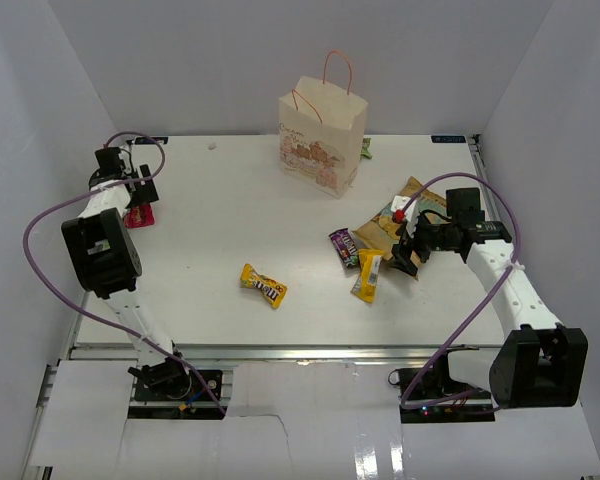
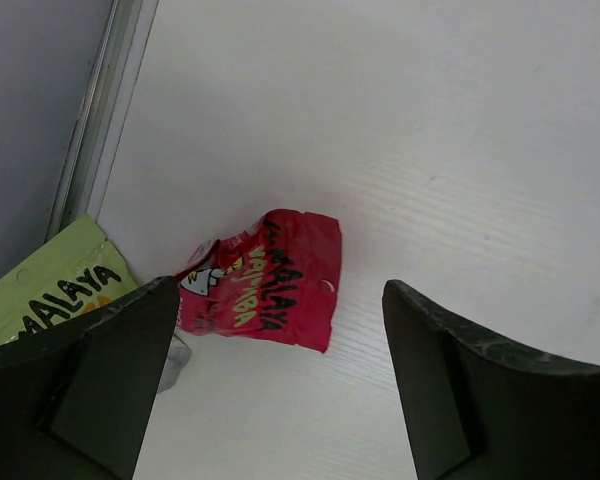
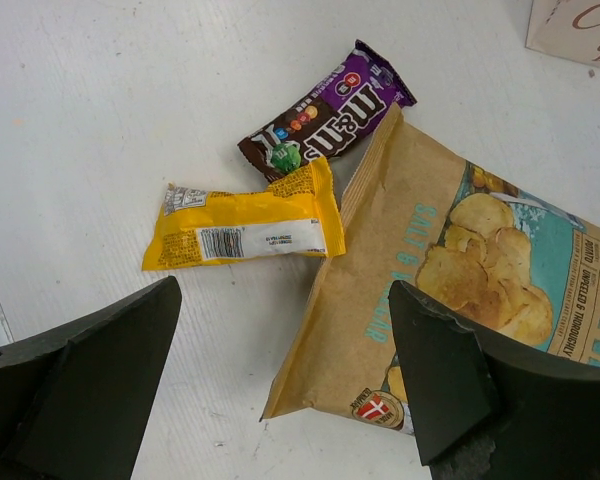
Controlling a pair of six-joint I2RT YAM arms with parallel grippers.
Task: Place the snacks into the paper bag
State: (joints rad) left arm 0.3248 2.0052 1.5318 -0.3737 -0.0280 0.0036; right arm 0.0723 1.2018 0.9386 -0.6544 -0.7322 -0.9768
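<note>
Matt paper bag (image 1: pixel 322 140); chip bag (image 3: pixel 430 300) matt, crinkled; table (image 1: pixel 230 220) smooth white.

Seven snack packets (image 1: pixel 264 285), one paper bag (image 1: pixel 322 135)

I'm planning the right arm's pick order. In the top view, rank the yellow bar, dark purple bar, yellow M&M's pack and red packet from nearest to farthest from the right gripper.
From the right gripper:
1. Yellow bar, just to its left.
2. Dark purple bar, further left.
3. Yellow M&M's pack, mid-table.
4. Red packet, far left edge.
</note>
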